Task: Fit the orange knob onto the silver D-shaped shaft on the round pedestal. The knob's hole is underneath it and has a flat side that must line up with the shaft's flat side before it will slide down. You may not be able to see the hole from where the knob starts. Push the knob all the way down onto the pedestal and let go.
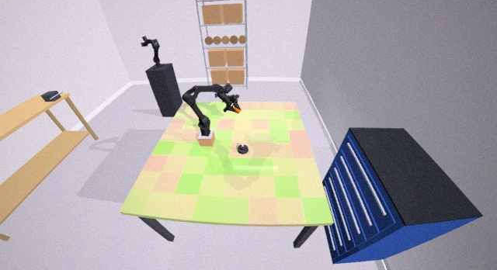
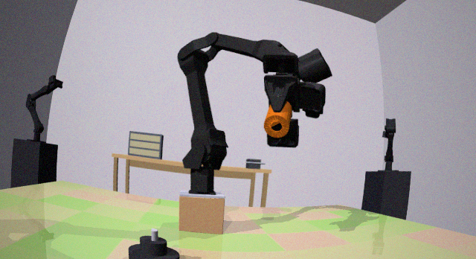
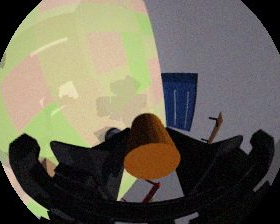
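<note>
The orange knob [image 1: 237, 110] [image 2: 285, 115] [image 3: 152, 161] is held high above the table by my gripper [image 1: 234, 108] [image 2: 280, 109] [image 3: 147, 131], which is shut on it. The knob is tilted well over, its holed end facing the exterior camera. The dark hole shows there, but I cannot clearly tell its flat side. The wrist view shows the knob's plain orange end. The black round pedestal [image 1: 243, 150] [image 2: 152, 250] [image 3: 111, 134] stands on the table, well apart from the knob. Its silver shaft [image 1: 242, 145] [image 2: 155, 235] points straight up; its flat side cannot be made out.
The arm's base stands on a brown block [image 1: 206, 140] [image 2: 201, 214] on the patchwork table [image 1: 221, 209] [image 2: 309, 238]. A blue drawer cabinet [image 1: 365, 192] [image 3: 181, 102] stands beyond the table's right edge in the top view. A wooden bench [image 1: 39, 161] [image 2: 186, 169] is off to the left there.
</note>
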Robot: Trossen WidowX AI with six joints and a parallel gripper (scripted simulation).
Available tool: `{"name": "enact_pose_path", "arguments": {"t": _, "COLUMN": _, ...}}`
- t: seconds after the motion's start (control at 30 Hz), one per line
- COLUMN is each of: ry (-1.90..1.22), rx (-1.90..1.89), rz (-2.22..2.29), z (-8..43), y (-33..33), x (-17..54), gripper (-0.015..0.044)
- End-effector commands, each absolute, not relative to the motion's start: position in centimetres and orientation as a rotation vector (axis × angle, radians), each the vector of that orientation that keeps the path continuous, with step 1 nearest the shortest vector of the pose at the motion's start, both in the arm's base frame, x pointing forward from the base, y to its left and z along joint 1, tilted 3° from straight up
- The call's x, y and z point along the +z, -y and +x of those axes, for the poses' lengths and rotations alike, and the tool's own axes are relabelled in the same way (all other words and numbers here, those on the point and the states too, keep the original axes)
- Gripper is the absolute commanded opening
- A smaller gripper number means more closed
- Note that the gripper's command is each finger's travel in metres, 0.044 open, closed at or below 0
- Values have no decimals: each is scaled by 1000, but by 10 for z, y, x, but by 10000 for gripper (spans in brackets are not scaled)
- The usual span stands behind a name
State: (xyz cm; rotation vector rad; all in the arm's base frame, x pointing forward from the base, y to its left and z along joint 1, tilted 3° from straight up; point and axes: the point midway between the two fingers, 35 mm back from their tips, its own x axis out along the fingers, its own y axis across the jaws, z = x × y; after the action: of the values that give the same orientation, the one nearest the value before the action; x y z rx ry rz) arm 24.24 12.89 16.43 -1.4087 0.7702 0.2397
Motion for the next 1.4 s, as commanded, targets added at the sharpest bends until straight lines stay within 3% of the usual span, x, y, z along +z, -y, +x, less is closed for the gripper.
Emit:
{"name": "enact_pose_path", "arguments": {"t": 0.0, "ry": -771, "rx": 241, "rz": -1409, "z": 242, "y": -129, "x": 164, "gripper": 0}}
{"name": "enact_pose_path", "arguments": {"t": 0.87, "ry": -765, "rx": 231, "rz": -1407, "z": 244, "y": -129, "x": 164, "gripper": 0}}
{"name": "enact_pose_path", "arguments": {"t": 1.37, "ry": -974, "rx": 461, "rz": -1287, "z": 252, "y": -126, "x": 136, "gripper": 0}}
